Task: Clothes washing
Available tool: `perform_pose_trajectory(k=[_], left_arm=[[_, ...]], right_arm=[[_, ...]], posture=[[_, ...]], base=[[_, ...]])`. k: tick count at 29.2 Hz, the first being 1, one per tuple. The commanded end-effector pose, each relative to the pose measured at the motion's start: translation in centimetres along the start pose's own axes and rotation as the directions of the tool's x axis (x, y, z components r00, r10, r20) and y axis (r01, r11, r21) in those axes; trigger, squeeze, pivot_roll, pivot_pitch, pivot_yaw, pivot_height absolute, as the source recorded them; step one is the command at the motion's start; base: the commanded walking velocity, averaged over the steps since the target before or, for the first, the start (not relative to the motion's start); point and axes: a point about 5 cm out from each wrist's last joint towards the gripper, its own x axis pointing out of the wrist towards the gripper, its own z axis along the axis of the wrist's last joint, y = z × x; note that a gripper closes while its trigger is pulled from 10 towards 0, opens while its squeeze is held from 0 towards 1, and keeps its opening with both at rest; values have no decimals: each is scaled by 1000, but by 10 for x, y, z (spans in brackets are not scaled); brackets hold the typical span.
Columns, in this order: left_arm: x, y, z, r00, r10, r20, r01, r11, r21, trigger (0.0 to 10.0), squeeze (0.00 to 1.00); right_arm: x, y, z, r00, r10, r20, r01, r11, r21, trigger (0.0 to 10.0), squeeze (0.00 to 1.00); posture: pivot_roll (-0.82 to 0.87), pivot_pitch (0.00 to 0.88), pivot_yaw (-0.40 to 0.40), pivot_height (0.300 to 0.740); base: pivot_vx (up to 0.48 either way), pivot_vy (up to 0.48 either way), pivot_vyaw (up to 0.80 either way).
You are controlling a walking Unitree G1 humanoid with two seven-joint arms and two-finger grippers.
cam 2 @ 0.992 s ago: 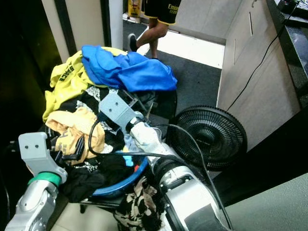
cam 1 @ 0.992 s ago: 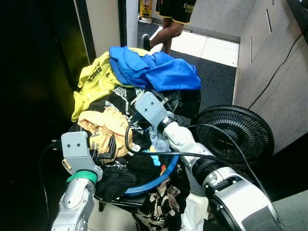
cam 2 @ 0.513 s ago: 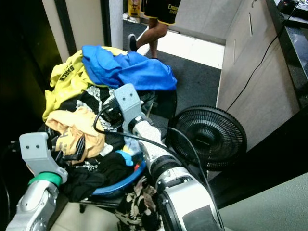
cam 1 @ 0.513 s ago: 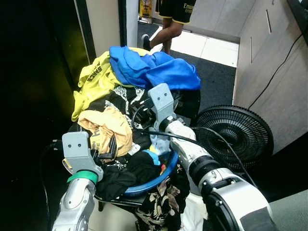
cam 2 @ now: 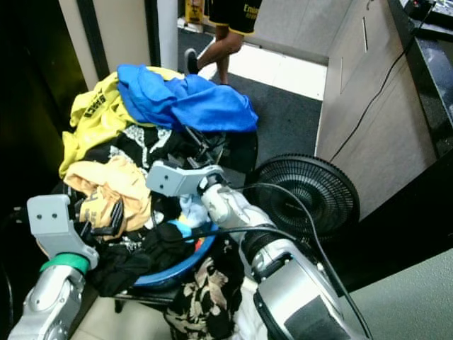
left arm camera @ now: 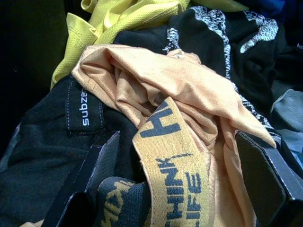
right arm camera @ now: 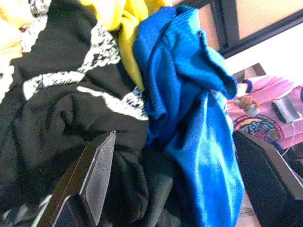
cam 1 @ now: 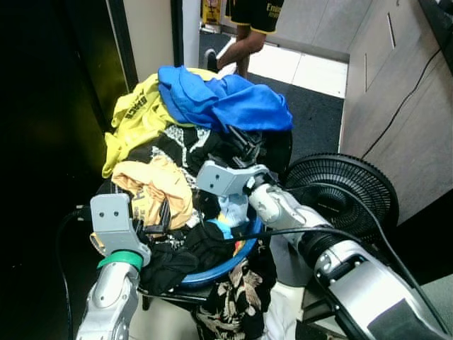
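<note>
Scene: a heap of clothes fills and spills over a blue basin point(cam 1: 241, 256), with a black floor fan point(cam 1: 347, 195) just beside it on the robot's right and a person's legs point(cam 1: 244, 44) on the tiled floor beyond.
Task's thing: the laundry pile, with a blue garment point(cam 1: 226, 103) on top at the far side, a yellow shirt point(cam 1: 138, 117) at the far left, a black-and-white patterned garment point(cam 1: 177, 145) in the middle and an orange printed garment point(cam 1: 159, 188) nearest the left arm.
Left claw point(left arm camera: 180, 189): open, fingers spread either side of the orange printed garment, which lies directly ahead and touching or nearly touching; nothing is gripped.
Right claw point(right arm camera: 170, 189): open and empty, held in over the middle of the pile and pointed toward the far side, with the black-and-white garment to one side and the blue garment to the other.
Key relation: the blue garment lies straight ahead of the right claw and beyond it, draped with its long axis running across the heap from left to right; the right arm looks the nearer to it, the left arm the nearer to the orange piece.
Likely next step: a judgement only, that either claw closes on the cloth in front of it to lift a piece out.
Hidden or unclear: what supports the basin cannot be made out; the area at the left is in deep shadow.
</note>
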Motion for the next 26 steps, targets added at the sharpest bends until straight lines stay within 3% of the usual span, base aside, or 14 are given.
perform_pose_trajectory(k=[1,6,7,9,12,18,26], left_arm=[[-6,-2,-14,998,-3,-62,3,1000,-2,10000,0],[-6,-2,-14,998,-4,-62,3,1000,-2,10000,0],[-5,-3,-13,998,-6,-61,5,1000,-1,10000,0],[-5,-3,-13,998,-6,-61,5,1000,-1,10000,0],[-6,-3,-13,998,-12,-63,12,1000,1,10000,0],[-11,-5,-13,997,-19,-74,19,1000,4,10000,0],[-19,-5,-15,995,-15,-94,14,1000,-6,10000,0]], right_arm=[[-2,3,0,1000,-2,3,2,1000,-10,10000,0],[-2,4,-2,1000,-1,-17,1,1000,23,10000,0],[-1,2,-4,999,-6,-54,10,997,80,10000,0],[-1,2,-4,999,-6,-54,10,997,80,10000,0],[5,-1,-2,995,-21,-99,36,988,153,10000,0],[14,-2,8,994,-32,-103,48,986,157,10000,0],[36,-26,28,989,-110,-95,130,963,236,10000,0]], posture=[[95,297,-35,740],[96,298,-34,740],[99,303,-31,740],[99,303,-31,740],[99,324,-26,740],[104,362,-24,740],[105,380,-20,740]], base=[[0,0,0],[0,0,0],[0,0,0],[0,0,0],[0,0,0],[0,0,0],[0,0,0]])
